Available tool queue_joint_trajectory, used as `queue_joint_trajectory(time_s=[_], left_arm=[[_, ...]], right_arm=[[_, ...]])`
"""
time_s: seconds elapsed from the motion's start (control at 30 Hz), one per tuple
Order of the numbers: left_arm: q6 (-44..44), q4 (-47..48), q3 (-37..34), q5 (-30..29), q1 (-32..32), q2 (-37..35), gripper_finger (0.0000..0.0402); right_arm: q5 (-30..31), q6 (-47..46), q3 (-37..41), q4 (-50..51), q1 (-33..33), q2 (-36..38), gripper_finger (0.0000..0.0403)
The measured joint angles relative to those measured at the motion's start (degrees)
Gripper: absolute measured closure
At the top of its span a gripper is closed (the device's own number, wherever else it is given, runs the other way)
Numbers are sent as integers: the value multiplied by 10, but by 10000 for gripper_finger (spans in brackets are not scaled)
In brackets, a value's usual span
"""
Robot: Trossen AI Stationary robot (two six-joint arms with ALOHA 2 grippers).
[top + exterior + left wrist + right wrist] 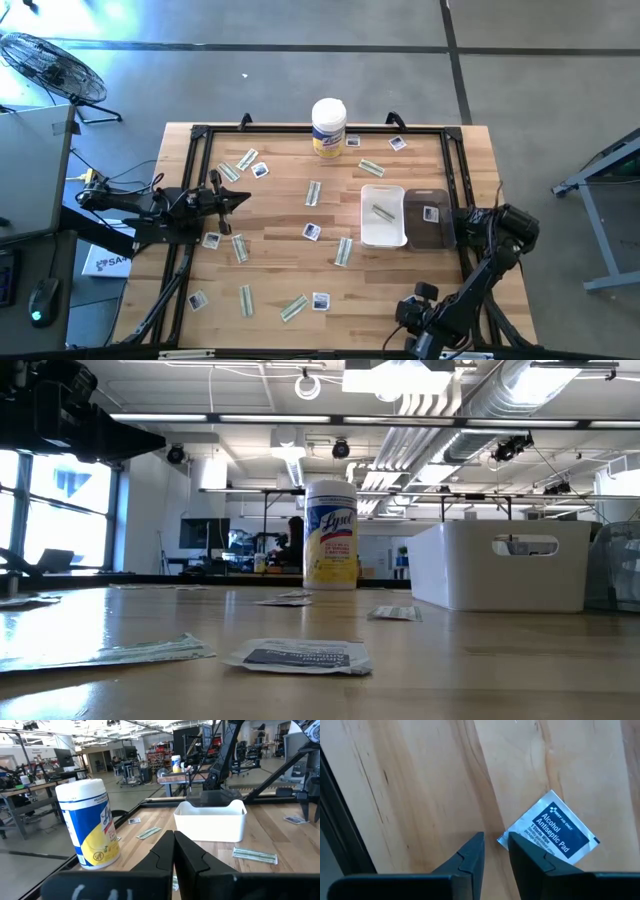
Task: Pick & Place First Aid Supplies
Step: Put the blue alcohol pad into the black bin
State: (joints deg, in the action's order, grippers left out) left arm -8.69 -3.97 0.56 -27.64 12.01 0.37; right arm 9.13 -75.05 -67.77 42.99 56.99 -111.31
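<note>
Several first aid supplies lie flat on the wooden table: narrow pale strips such as one (343, 250) and small white squares such as one (312, 231). A white square packet printed "Alcohol Antiseptic Pad" (552, 831) lies flat on the wood. My right gripper (495, 851) points down over that packet's corner, open by a narrow gap, at the table's right side (470, 222). My left gripper (243, 198) waits shut at the table's left, pointing level toward the right (174, 845). My right gripper comes from above, pointing down, and one fingertip (525, 851) overlaps the pad packet's corner (506, 839). I cannot tell whether it touches the packet, which lies flat on the table.
A white tray (366, 215) holds one strip (383, 211). Beside it, a dark tray (415, 240) holds one square packet (431, 212). A tall white canister with a yellow label (329, 127) stands at the far edge. A black frame rail (462, 190) runs along the table's right side.
</note>
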Motion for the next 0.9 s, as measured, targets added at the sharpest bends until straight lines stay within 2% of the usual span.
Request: queue_joint_trajectory(time_s=[0.13,0.43,0.67,0.9], left_arm=[[0,0,0,0,0,0,401],[0,0,0,0,0,0,401],[0,0,0,0,0,0,401],[0,0,0,0,0,0,401]], right_arm=[[8,-19,0,11,0,-1,334],[14,-45,1,13,0,-1,399],[15,-47,0,13,0,8,400],[46,-55,2,18,-12,63,402]])
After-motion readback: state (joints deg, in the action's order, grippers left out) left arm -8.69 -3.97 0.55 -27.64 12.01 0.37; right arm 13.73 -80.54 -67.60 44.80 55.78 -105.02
